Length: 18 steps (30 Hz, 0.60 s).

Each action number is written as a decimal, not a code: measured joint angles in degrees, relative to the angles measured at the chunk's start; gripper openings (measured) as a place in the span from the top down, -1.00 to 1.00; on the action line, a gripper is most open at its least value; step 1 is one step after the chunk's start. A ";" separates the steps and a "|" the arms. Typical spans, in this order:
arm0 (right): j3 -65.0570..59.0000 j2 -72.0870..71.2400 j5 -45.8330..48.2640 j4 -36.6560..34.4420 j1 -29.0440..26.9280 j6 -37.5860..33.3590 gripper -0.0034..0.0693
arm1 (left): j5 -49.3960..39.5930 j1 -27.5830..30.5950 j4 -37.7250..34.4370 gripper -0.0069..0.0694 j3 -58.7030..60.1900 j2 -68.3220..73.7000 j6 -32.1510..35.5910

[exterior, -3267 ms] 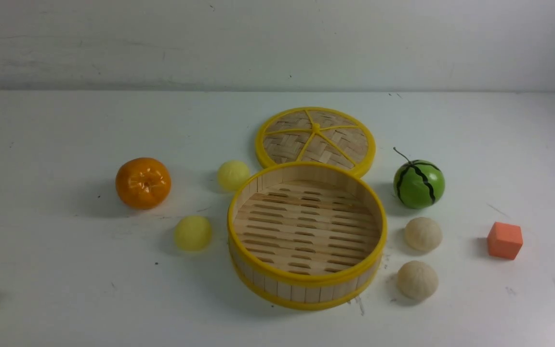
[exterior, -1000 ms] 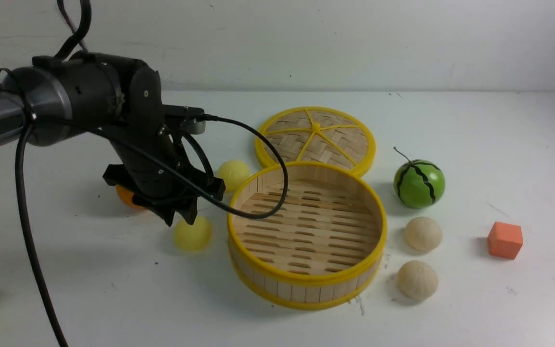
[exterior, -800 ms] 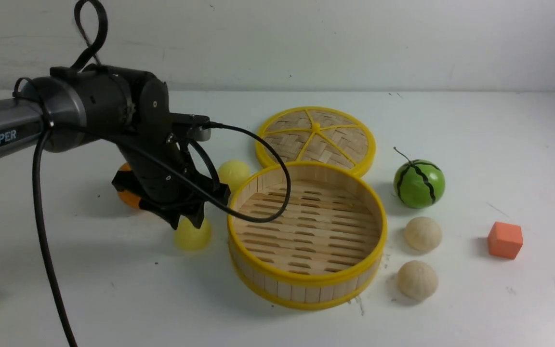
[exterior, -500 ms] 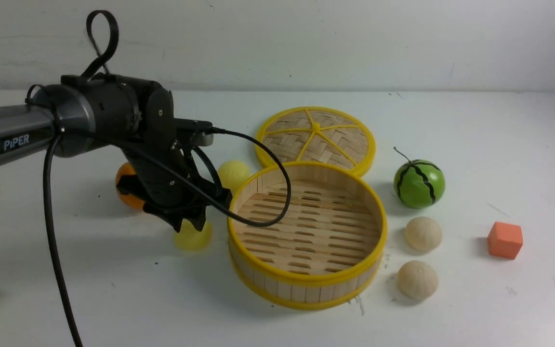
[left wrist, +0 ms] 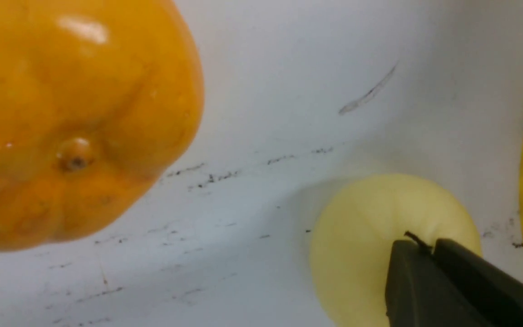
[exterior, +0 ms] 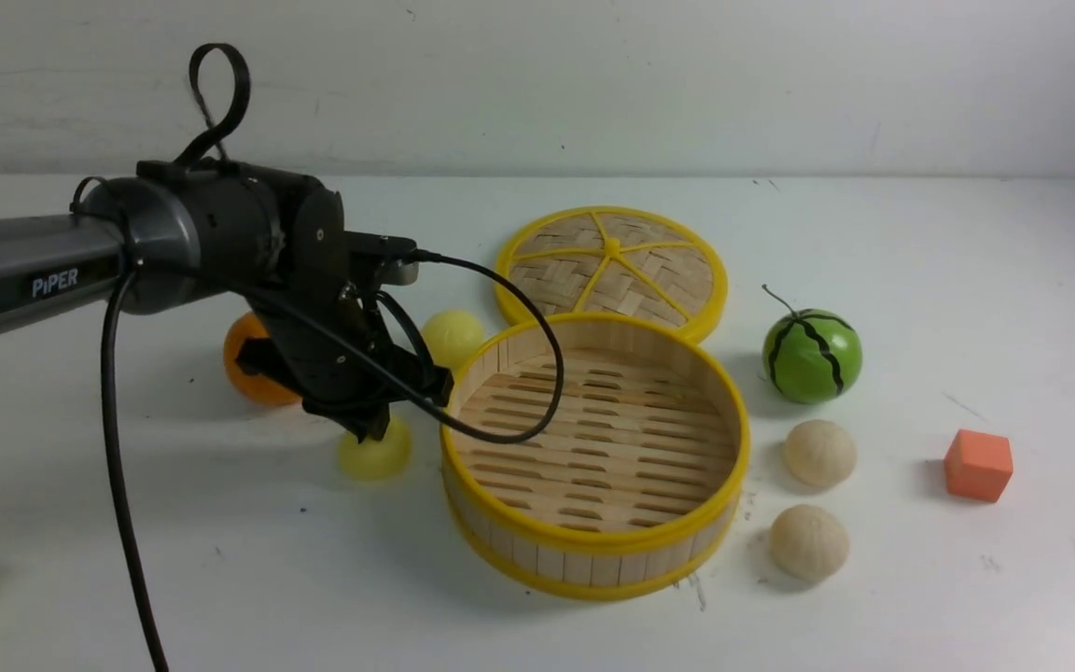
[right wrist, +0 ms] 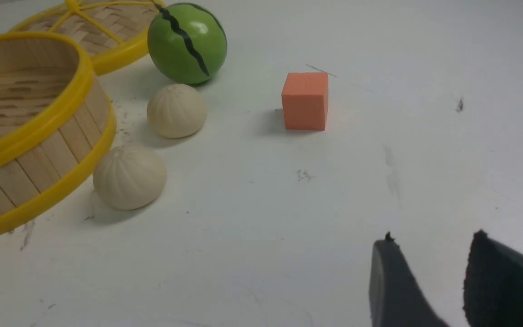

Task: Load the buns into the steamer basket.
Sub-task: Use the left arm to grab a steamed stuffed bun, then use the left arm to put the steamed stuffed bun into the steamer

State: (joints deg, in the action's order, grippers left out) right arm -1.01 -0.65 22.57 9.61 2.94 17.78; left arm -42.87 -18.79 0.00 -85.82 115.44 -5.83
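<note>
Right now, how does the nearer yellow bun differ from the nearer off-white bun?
The nearer yellow bun is pale yellow, the nearer off-white bun cream. The yellow one lies left of the steamer basket, the off-white one right. The left gripper is over the yellow one; the off-white one is uncovered. Both are round, outside the basket.

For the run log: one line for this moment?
left gripper: shut, at nearer yellow bun | steamer basket: empty | right gripper: open

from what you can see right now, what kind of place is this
Probably a robot test bench, not a kitchen: a scuffed white table against a bare wall, a black robot arm over it, and toy food like a watermelon ball near a steamer basket.
</note>
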 joint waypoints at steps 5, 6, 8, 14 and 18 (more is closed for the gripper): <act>0.00 0.00 0.00 0.00 0.00 0.00 0.24 | -3.59 0.00 2.44 0.85 -2.46 -0.13 0.40; 0.00 0.00 0.00 0.00 0.00 0.00 0.24 | -4.74 0.00 2.58 0.85 -3.44 -0.45 0.45; 0.00 0.00 0.00 0.00 0.00 0.00 0.24 | -7.22 -0.35 2.83 0.85 -5.31 -1.95 0.83; 0.00 0.00 0.00 0.00 0.00 0.00 0.24 | -12.17 -7.11 3.20 0.85 -12.06 -8.28 4.11; 0.00 0.00 0.00 0.00 0.00 0.00 0.24 | -11.02 -12.18 2.46 0.85 -13.06 -7.39 4.48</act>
State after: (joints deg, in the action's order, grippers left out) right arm -1.01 -0.65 22.57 9.61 2.94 17.78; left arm -53.89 -30.96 2.46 -98.87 108.05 -1.35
